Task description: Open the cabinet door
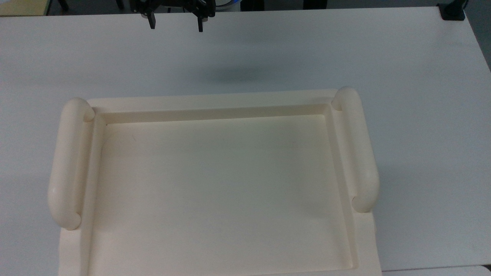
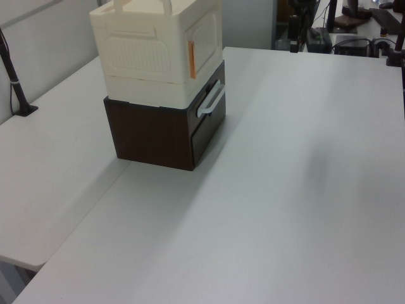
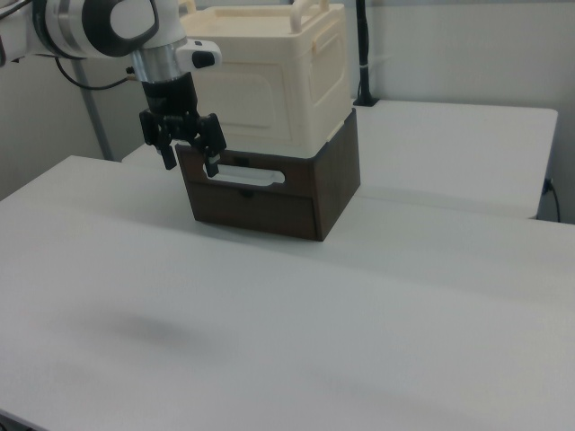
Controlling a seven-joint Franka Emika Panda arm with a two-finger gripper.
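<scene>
cream door (image 2: 205, 38) sits shut on the front of the cream cabinet (image 2: 136, 54), with an orange strip (image 2: 192, 59) down one edge in the left view. the cabinet stands on a dark brown drawer box (image 3: 296, 193), whose pale bar handle (image 3: 247, 176) faces the open table (image 3: 359, 305). the gripper (image 3: 190, 162) hangs above the table in front of the drawer box in the right view, fingers (image 1: 152, 21) apart and holding nothing. in the top view it sits at the top edge, well apart from the cabinet's recessed top (image 1: 215, 111).
</scene>
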